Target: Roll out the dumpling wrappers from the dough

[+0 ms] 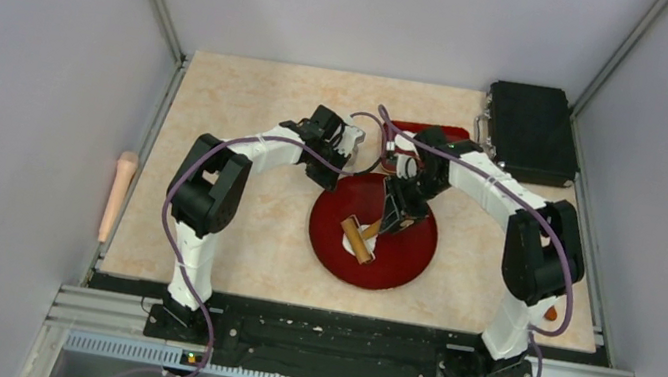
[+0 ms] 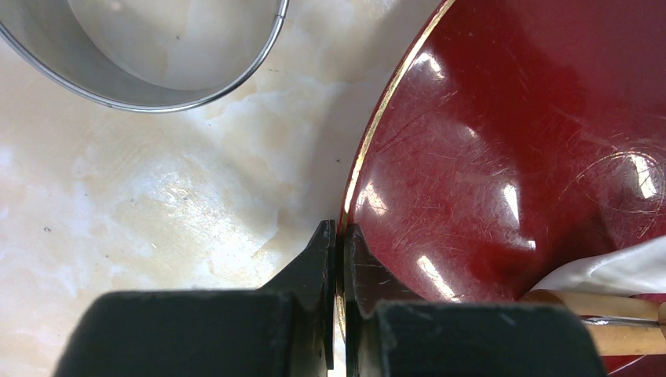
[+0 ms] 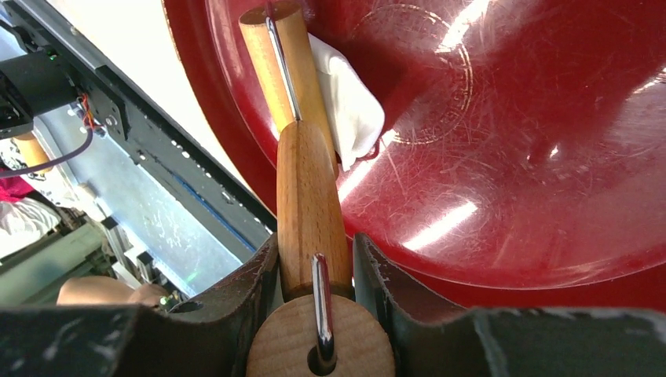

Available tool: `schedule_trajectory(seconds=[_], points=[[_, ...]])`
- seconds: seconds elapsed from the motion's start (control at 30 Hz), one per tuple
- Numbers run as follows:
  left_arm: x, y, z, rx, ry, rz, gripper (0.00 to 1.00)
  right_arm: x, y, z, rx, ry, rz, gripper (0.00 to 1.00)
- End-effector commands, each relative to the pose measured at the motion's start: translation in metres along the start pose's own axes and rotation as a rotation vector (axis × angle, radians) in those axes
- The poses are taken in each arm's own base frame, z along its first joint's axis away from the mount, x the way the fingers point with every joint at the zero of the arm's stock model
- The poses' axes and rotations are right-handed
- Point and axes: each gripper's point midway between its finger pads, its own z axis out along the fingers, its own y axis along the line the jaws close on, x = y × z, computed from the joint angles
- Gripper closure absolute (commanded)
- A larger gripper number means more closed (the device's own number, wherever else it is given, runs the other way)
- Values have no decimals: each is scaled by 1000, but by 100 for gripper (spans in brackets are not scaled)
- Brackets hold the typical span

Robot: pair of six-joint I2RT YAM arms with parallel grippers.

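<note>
Lower centre: right tool (image 3: 314, 255) clenched on rolling pin (image 3: 302, 181) handle, roller over dough (image 3: 349, 110); left tool (image 2: 339, 236) pinching red plate (image 2: 510, 141) rim.

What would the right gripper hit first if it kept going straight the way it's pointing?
The rolling pin in the right gripper would likely press the dough on the red plate first; depth is unclear.

left gripper (image 2: 339, 236) is being pinched onto plate (image 2: 378, 122) rim | right gripper (image 3: 314, 255) is being clamped around rolling pin (image 3: 309, 188) handle
</note>
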Motion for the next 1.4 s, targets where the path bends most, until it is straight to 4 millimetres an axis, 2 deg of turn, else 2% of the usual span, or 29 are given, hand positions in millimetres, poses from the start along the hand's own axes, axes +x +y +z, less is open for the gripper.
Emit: schedule_trajectory(seconds=[0.0,0.3,0.67,1.37], points=[[19,17,21,-70,43,-6,100,-3,-88,12,334,-2,-15,100],[19,17,20,-70,41,-6,100,22,-142,5,398,47,94,100],[19,18,20,-72,37,-7,100,43,-180,-11,496,67,157,100],[18,17,19,-69,32,-5,100,63,-206,-30,549,94,221,100]])
